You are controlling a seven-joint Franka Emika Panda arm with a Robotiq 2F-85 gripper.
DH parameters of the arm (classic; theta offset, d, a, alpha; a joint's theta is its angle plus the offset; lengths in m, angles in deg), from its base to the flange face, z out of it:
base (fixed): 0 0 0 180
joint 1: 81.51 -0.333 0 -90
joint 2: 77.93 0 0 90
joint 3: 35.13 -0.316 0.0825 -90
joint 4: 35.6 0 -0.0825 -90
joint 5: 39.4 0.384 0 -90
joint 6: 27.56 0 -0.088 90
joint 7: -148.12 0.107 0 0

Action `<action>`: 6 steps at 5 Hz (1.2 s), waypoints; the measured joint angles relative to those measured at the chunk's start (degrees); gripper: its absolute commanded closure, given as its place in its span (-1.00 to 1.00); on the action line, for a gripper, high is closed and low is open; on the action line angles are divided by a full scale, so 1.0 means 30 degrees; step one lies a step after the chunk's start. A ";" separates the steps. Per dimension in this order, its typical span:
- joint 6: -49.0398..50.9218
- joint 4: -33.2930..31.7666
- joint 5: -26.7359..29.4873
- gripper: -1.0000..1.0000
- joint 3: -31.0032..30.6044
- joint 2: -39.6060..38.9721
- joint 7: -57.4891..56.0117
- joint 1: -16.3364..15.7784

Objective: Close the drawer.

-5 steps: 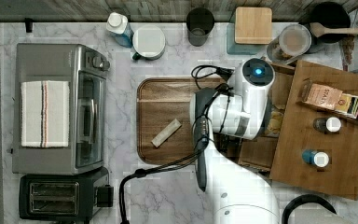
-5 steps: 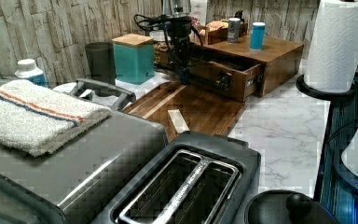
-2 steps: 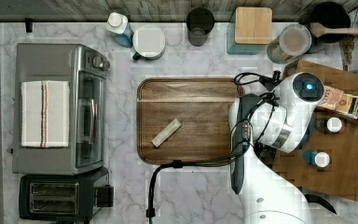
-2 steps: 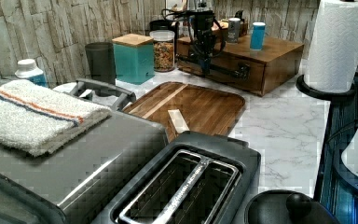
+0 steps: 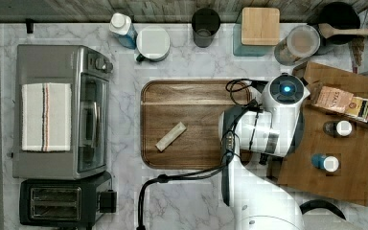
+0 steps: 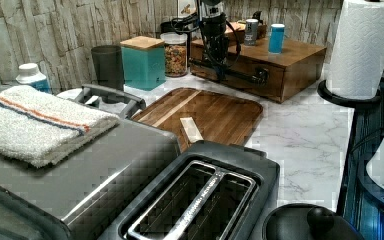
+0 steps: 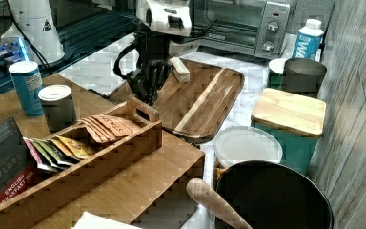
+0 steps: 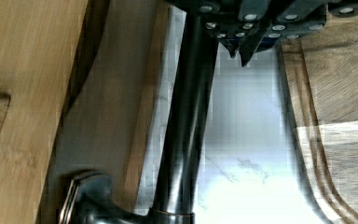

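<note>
Left view shows the drawer [image 6: 240,80] pushed flush into its wooden cabinet [image 6: 300,70], contents hidden, gripper [image 6: 219,67] at its handle [image 6: 230,74], finger spread unclear.

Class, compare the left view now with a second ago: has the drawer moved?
Yes. The drawer was pulled out over the cutting board side; now its front sits flush with the wooden box, so it slid inward, away from the board.
</note>
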 measured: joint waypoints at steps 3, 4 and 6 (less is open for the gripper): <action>-0.0187 -0.0149 0.0131 1.00 0.0305 0.0089 0.0000 -0.0238; -0.0410 -0.0261 0.0133 1.00 0.0361 0.0112 0.0000 -0.0263; -0.0392 -0.0261 0.0128 1.00 0.0359 0.0135 -0.0009 -0.0268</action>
